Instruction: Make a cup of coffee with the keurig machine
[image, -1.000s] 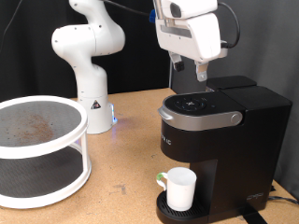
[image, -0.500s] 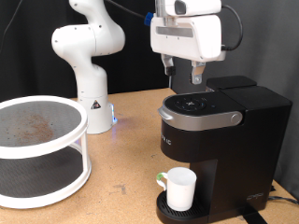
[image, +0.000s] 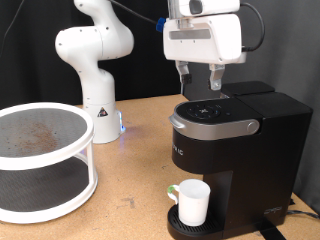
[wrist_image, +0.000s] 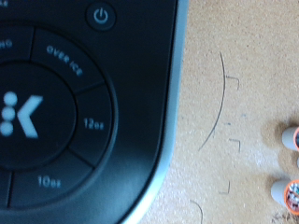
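Note:
The keurig machine (image: 232, 150) stands at the exterior view's right, lid closed, its silver-grey handle (image: 212, 126) curving round the button-topped head. The white cup (image: 192, 201) stands upright on the round drip base under the spout. My gripper (image: 199, 84) hangs open and empty a short way above the machine's head, touching nothing. The wrist view looks straight down on the machine's black button panel (wrist_image: 56, 103) with the power, 12oz and 10oz buttons. My fingers show at the right edge of that view.
A white two-tier round shelf (image: 40, 165) stands at the exterior view's left. A white arm base (image: 95, 70) with a blue light stands behind it.
My gripper has stayed a little above the machine's head and turned slightly. The cup and the machine have not moved.

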